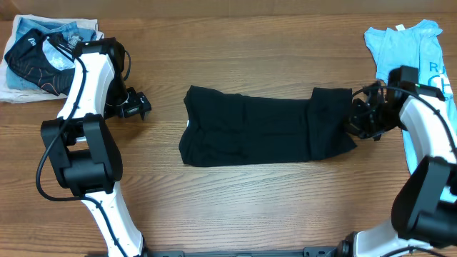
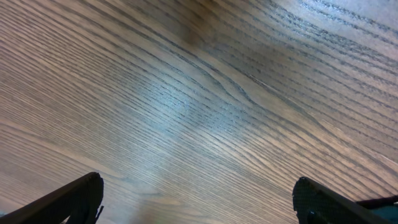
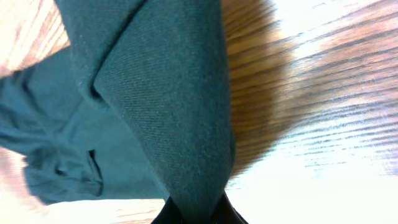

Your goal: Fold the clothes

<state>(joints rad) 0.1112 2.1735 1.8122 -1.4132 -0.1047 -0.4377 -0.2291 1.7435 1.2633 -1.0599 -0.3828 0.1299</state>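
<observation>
The shirt lies in the middle of the table, already narrowed to a long strip whose long axis runs side to side, from one arm toward the other. Your right gripper sits at the strip's right end and is clenched on the fabric there. In its wrist view a ridge of black cloth runs straight down into the closed fingertips and seems raised, since it throws a shadow on the wood. Everything else of the shirt lies to the left of those fingers, stretching away along that same line. Your left gripper is released, jaws wide, over bare wood near the strip's left end but apart from it; its wrist view shows only grain between the fingers. The right arm is the one that counts now. I judge the next move to be carrying the pinched end leftward over the strip, straight along the long axis, to fold only the right end in. If you drift across that axis, the edges will likely land skewed. The right end looks doubled over beside the grip, and I cannot tell how many layers you hold. The blue shirt in the far right corner and the pile in the far left corner lie well apart from that path.
</observation>
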